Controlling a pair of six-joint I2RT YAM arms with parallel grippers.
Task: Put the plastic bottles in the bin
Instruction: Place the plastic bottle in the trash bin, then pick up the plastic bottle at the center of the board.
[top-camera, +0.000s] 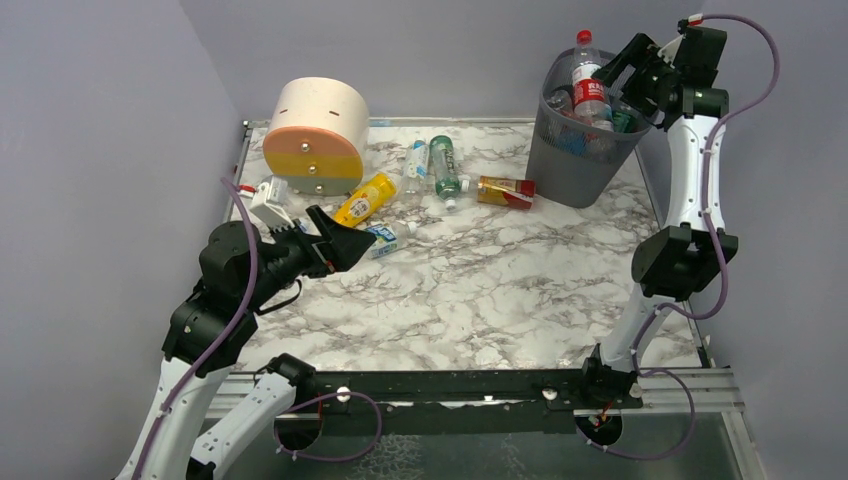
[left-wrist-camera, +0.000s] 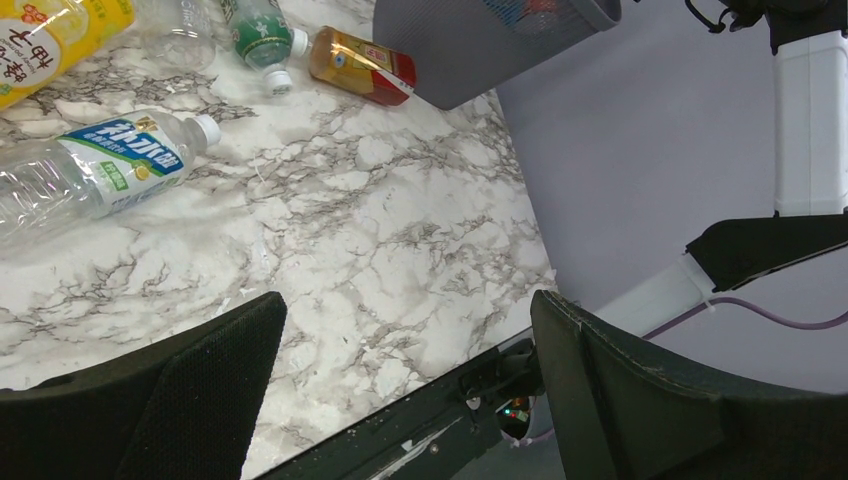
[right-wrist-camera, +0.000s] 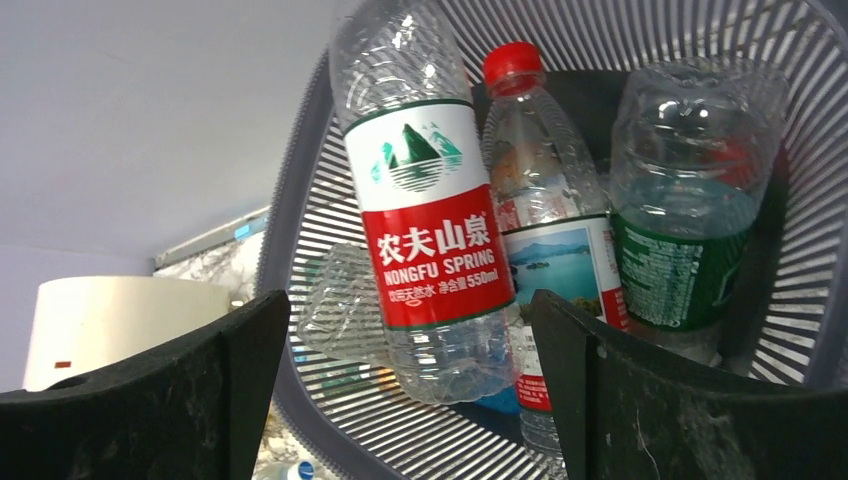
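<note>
R claw (right-wrist-camera: 408, 310) sits right over the bin (top-camera: 575, 170), jaws spread wide w/ a gap on each side of the red-label bottle (right-wrist-camera: 430, 230) between them, so it grips nothing. That bottle stands neck-up inside the bin, leaning on the others, its top poking above the rim. L claw (top-camera: 345, 240) hangs well apart from the bin, across the table (top-camera: 480, 300) from it, also spread full and empty.

Step, as I read it: drop-off of the red-label bottle at the bin, grip off. Next move calls for lifting the R claw clear of the rim w/o knocking the tall bottle out, then going for a loose one, prob. the amber bottle (top-camera: 505, 190) lying just beside the bin's base. L claw is better placed for the blue-label bottle (top-camera: 385, 238) near its tips.

Count:
- 2 claws, 1 bin, 1 drawer unit (top-camera: 315, 135).
- In the bin, at least 4 bottles show: red-label, a red-capped bottle (right-wrist-camera: 540, 180), a green-label bottle (right-wrist-camera: 680, 230) and a crushed clear bottle (right-wrist-camera: 340, 300). More may be hidden.
- On the table, 5, going outward from the bin: amber, green bottle (top-camera: 443, 165), clear bottle (top-camera: 415, 160), yellow bottle (top-camera: 365, 200), blue-label.
</note>
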